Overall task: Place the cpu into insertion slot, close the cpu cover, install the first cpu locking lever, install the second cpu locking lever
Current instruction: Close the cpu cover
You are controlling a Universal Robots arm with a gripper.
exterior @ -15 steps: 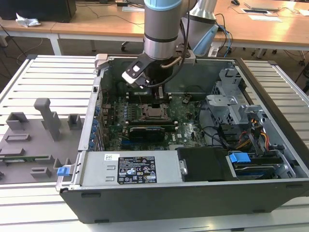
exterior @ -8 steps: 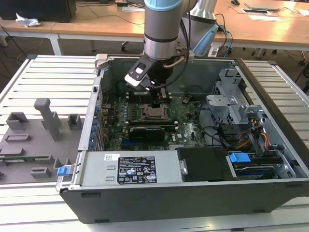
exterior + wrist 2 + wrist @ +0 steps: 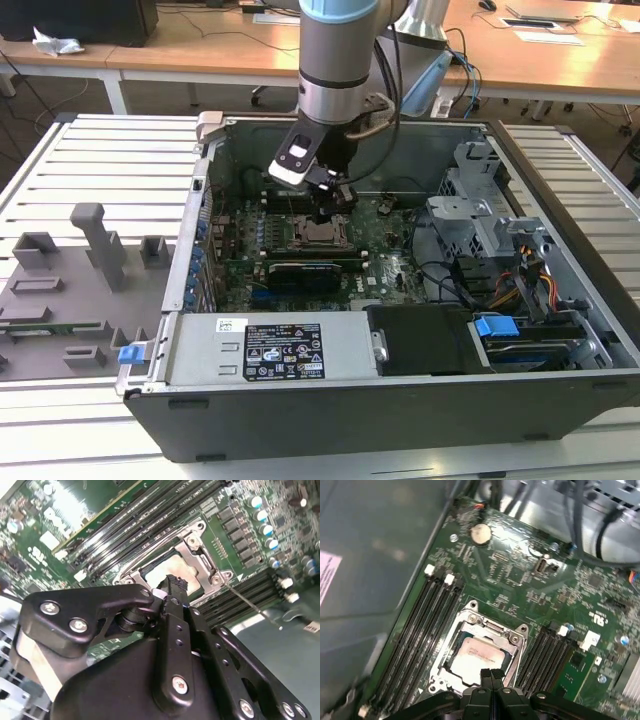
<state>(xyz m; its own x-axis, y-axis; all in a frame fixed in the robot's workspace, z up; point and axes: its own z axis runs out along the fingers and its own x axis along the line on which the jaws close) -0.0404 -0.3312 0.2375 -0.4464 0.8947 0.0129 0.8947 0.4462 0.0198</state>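
While my fingers are pressed together on nothing, my gripper hangs at the edge of the insertion slot. The cpu lies seated there, its pale face showing through the window of the cpu cover, which looks lowered. One thin locking lever juts free beside the socket, so I judge the levers are not yet installed. Across the exterior view, from its left: a grey fixture tray, then the open computer case on a slatted metal table, then its drive cage. Wooden desks stand behind.
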